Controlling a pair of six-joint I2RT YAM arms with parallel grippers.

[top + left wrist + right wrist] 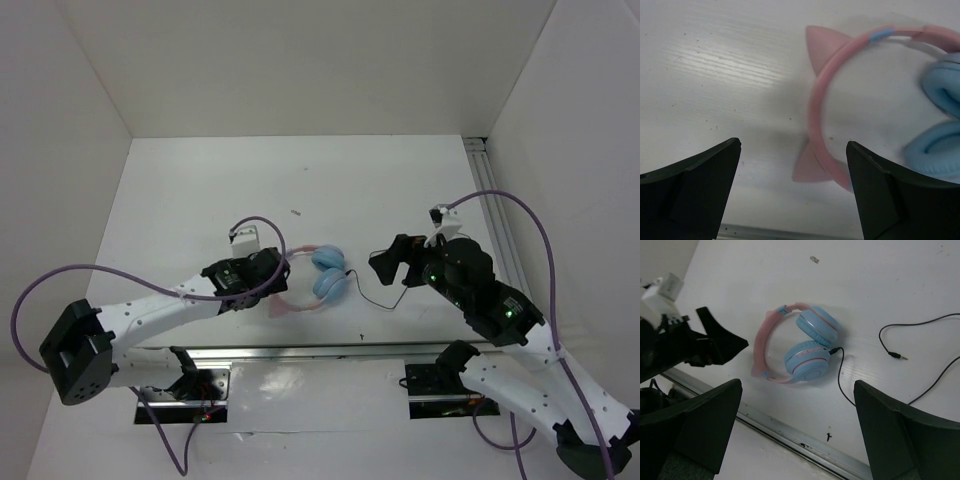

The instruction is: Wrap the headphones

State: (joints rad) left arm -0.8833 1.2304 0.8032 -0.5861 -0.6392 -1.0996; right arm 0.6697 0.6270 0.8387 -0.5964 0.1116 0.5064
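Two wide-open, empty tools, left gripper point(792, 145) and right gripper point(385, 262), flank the pink-banded, blue-cupped headphones point(807, 360) at centre frame; wrapping looks unstarted, needing the pink headband pinched next by the left gripper.

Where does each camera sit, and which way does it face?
Top external: above and behind the robot, looking down at the table; the left arm and right arm show, the headphones between them.
Left wrist: on the left arm, aimed down at the pink headband; the open left gripper frames it.
Right wrist: on the right arm, looking down across the headphones and black cord; the open right gripper shows.
Shared: all three see the headphones.
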